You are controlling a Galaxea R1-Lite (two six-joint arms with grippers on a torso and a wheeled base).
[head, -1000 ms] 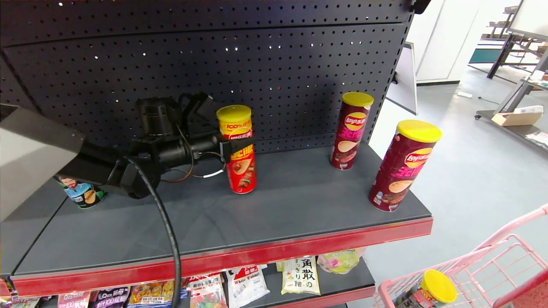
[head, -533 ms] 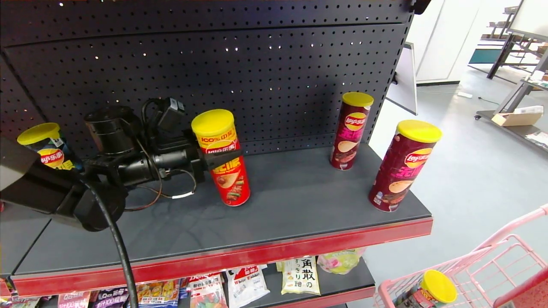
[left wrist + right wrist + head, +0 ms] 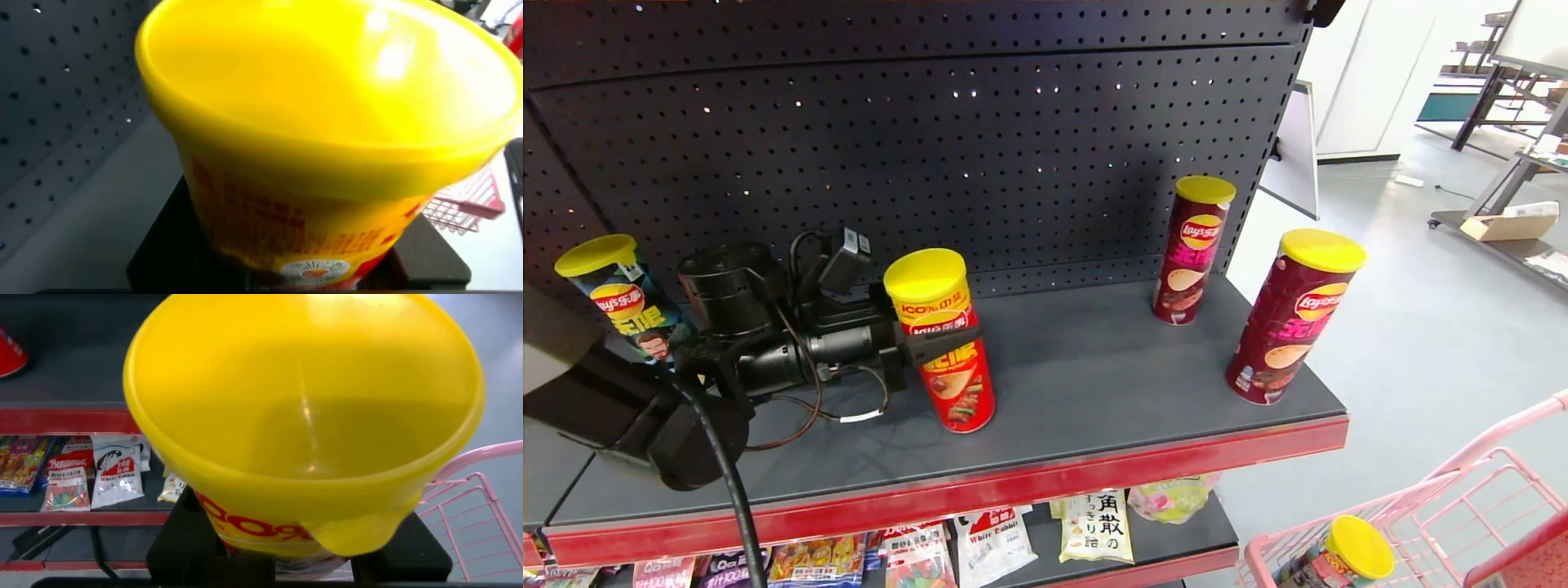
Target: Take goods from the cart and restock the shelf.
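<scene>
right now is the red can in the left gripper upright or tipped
Upright, lid on top. The left gripper clamps the red can mid-body; whether its base touches the shelf, cannot tell.

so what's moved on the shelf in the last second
The left pincer, shut on the red can throughout, drew it upright from near the pegboard toward the shelf's front edge. The arm's retreat uncovered most of the blue can. The two dark red cans and the pink cart stayed put.
</scene>
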